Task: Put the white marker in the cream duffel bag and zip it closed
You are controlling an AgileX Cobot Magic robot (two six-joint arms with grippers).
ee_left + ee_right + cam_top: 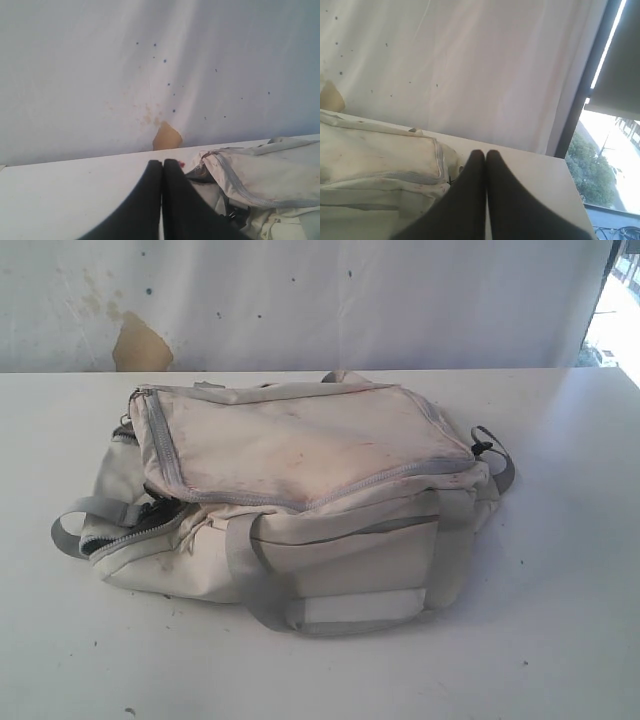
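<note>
The cream duffel bag (pixel 300 490) lies in the middle of the white table (pixel 560 620), its stained top flap down and a grey zipper (pixel 125 535) on its left end partly open. The white marker is not in view anywhere. Neither arm appears in the exterior view. In the left wrist view my left gripper (pixel 162 162) is shut with nothing between its black fingers, held off the bag's (pixel 260 175) left end. In the right wrist view my right gripper (pixel 485 152) is shut and empty too, beside the bag's (pixel 380 165) right end.
A grey carry strap (pixel 250 580) hangs over the bag's front and another loop (pixel 75 525) sticks out at its left. A white cloth backdrop (pixel 320 300) with a tan hole (pixel 140 345) stands behind the table. A window (pixel 610 165) lies past the table's right edge.
</note>
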